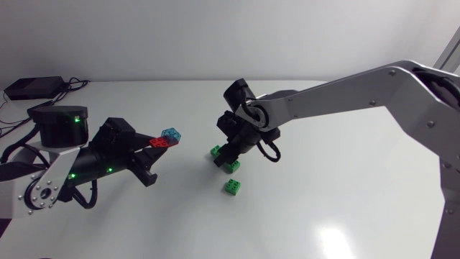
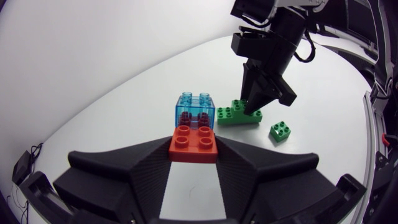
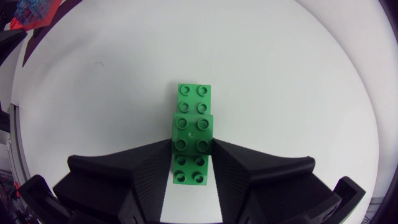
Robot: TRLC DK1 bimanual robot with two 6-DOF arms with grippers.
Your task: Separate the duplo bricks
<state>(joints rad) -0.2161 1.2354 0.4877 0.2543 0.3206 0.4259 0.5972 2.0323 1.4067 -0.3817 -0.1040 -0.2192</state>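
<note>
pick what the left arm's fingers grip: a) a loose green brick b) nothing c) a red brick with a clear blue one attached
c: the left fingers press the red brick from both sides, the clear blue brick stuck on its far end

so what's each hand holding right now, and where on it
Left hand clamps the red brick by its two sides; right hand clamps the upper green brick by its two sides.
</note>
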